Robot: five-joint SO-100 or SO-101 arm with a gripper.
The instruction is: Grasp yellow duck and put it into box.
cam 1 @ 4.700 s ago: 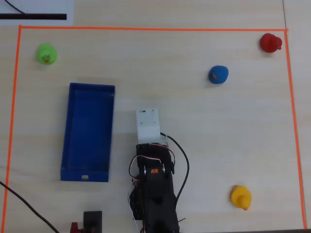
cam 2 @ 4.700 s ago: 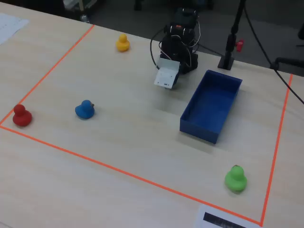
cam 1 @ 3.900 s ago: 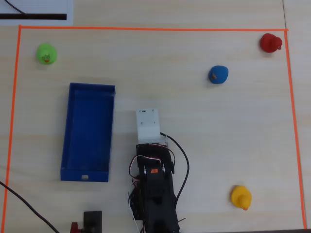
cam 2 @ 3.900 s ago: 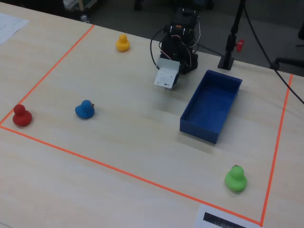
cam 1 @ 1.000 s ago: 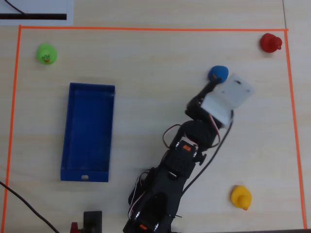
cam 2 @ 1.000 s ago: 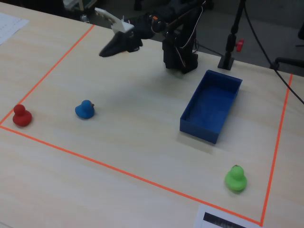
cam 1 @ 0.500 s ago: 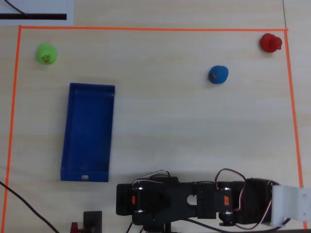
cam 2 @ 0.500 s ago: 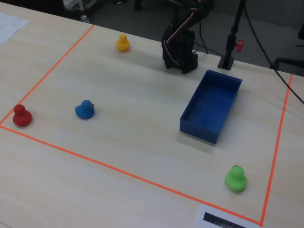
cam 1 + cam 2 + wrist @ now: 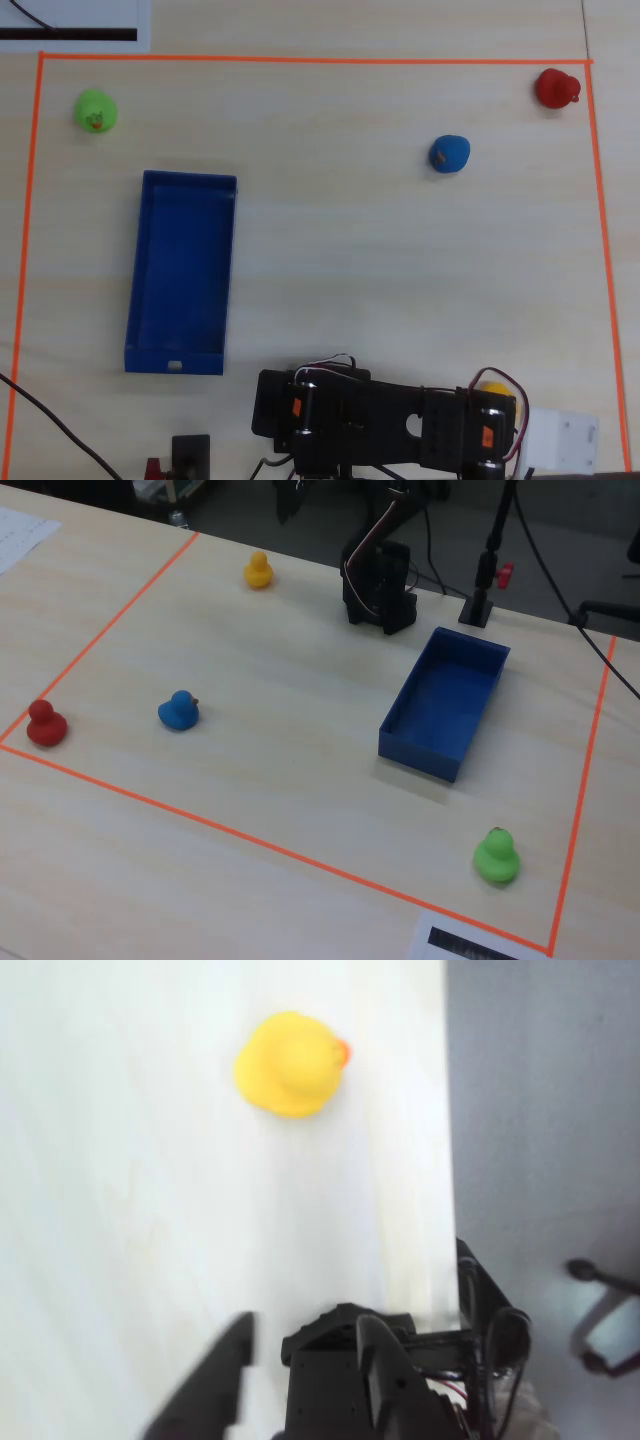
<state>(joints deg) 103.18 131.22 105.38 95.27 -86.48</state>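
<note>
The yellow duck (image 9: 290, 1065) stands on the pale table near its edge, orange beak to the right in the wrist view. My gripper (image 9: 302, 1328) is at the bottom of that view, well short of the duck, with its jaws apart and empty. In the overhead view only the duck's top (image 9: 491, 386) shows, beside my folded arm (image 9: 380, 420) at the bottom edge. In the fixed view the duck (image 9: 258, 570) stands left of the arm (image 9: 380, 580). The blue box (image 9: 180, 270) lies empty at the left, also seen in the fixed view (image 9: 445, 705).
A green duck (image 9: 96, 110), a blue duck (image 9: 450, 154) and a red duck (image 9: 556, 88) stand apart inside an orange tape border (image 9: 300, 60). A white part of the arm sits at its right end. The table edge (image 9: 446, 1110) runs just right of the yellow duck.
</note>
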